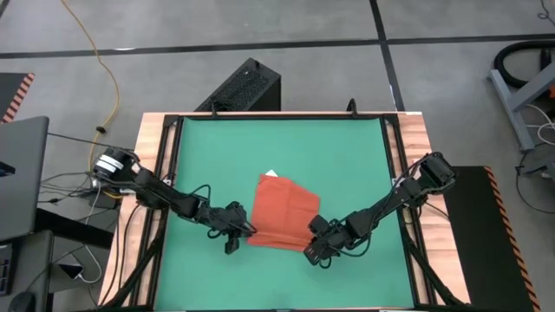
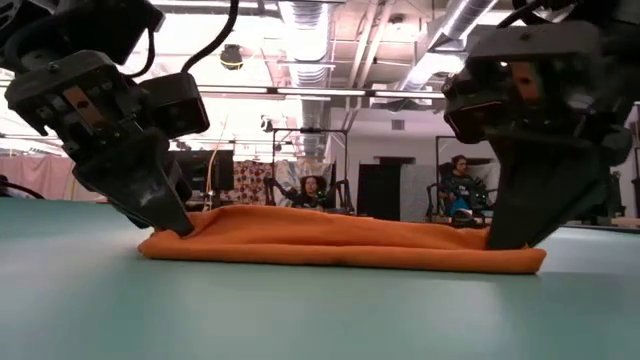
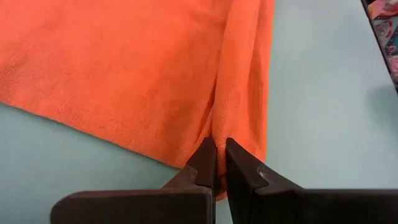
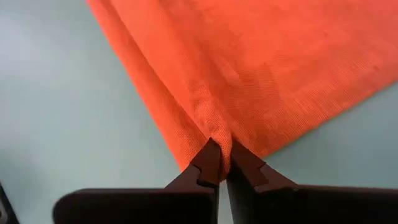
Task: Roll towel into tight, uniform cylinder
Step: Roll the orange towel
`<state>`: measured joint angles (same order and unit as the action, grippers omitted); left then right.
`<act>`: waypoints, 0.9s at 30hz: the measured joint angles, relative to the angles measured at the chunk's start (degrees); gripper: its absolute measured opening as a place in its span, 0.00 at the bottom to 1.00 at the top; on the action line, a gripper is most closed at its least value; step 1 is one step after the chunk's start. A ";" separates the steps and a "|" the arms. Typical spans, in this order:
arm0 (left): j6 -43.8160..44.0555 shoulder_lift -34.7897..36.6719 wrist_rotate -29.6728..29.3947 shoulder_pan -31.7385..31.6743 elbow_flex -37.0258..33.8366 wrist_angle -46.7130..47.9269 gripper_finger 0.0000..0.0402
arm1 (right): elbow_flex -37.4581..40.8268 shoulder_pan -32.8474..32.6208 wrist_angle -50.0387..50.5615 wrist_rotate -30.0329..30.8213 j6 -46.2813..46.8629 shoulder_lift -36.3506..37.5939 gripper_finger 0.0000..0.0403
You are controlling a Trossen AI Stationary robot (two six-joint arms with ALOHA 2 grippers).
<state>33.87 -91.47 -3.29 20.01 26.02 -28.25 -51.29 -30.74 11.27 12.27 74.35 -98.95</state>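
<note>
The orange-red towel (image 1: 284,212) lies flat on the green mat (image 1: 347,156), its small white tag (image 1: 271,174) at the far edge. Its near edge is bunched into a low, thick ridge (image 2: 340,240). My left gripper (image 1: 245,232) is shut on the towel's near left corner. It also shows in the low view (image 2: 165,215). My right gripper (image 1: 314,244) is shut on the near right corner. It also shows in the low view (image 2: 510,235). Both grippers are down at the mat. My left gripper pinches a raised pleat of cloth (image 3: 219,130) at the towel's near left corner between its two fingers. The fingers slant down from the left. The towel lies on the mat. My right gripper pinches a raised pleat of cloth (image 4: 217,130) at the towel's near right corner between its two fingers. The fingers slant down from the right. The towel lies on the mat.
The green mat lies inside a dark frame on the wooden table (image 1: 416,130), with bare mat on all sides of the towel. A black box (image 1: 243,87) stands beyond the far edge. People sit in the room behind (image 2: 312,190).
</note>
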 joint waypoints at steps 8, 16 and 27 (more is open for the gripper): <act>-0.15 -0.78 0.31 -0.02 0.17 -1.02 0.00 | 0.14 -1.66 -0.64 2.52 -6.02 -0.05 0.18; -0.31 -0.78 0.53 -0.02 0.15 -0.81 0.00 | 0.12 -4.06 -0.89 9.24 -6.96 1.52 0.30; -2.40 -0.82 4.76 -0.02 1.95 -0.66 0.00 | 0.08 -12.92 -0.55 32.07 -11.64 3.06 0.30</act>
<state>31.47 -92.29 1.47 19.99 27.97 -28.90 -51.21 -43.67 10.72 44.34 62.71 -95.89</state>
